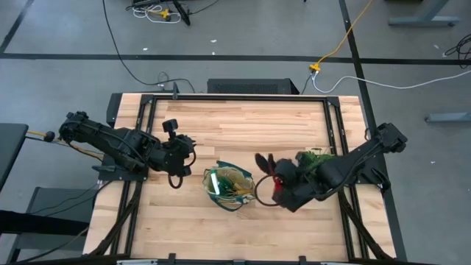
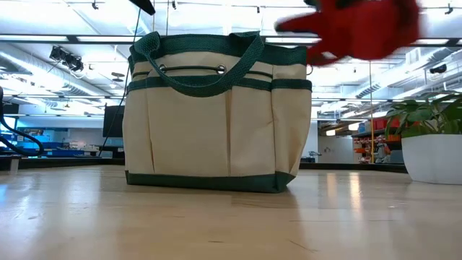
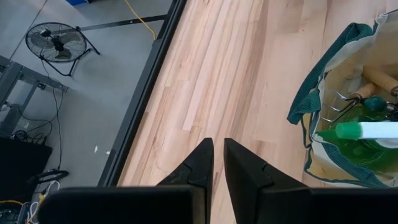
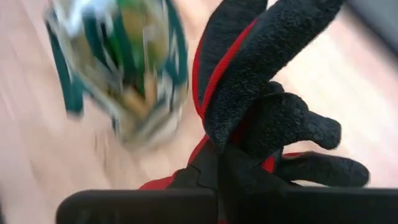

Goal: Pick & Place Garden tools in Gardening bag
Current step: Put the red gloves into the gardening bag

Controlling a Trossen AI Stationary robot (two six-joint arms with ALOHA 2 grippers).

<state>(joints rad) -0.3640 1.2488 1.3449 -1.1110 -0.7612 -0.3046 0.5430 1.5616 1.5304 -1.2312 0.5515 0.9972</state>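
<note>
The beige gardening bag (image 1: 229, 187) with dark green trim stands upright on the table's middle; it also shows in the low view (image 2: 213, 115). Inside it are the green spray bottle (image 3: 357, 140) and wooden-handled tools (image 3: 382, 84). My right gripper (image 1: 278, 193) is to the right of the bag, above the table, shut on the red-black gloves (image 4: 261, 106), which show red and blurred in the low view (image 2: 361, 29). My left gripper (image 3: 217, 163) is slightly open and empty, to the left of the bag. My right gripper holds the red-black gloves at their lower part (image 4: 214, 163), where the dark fingers close on them; the gloves hide the exact place. The glove fingers (image 4: 273, 56) stick out beyond the gripper, lifted clear of the table.
A leafy green plant in a white pot (image 2: 433, 148) stands at the table's right side, by my right arm (image 1: 316, 156). Bare wooden table lies in front of and behind the bag. Dark frame rails run along the table's left and right edges.
</note>
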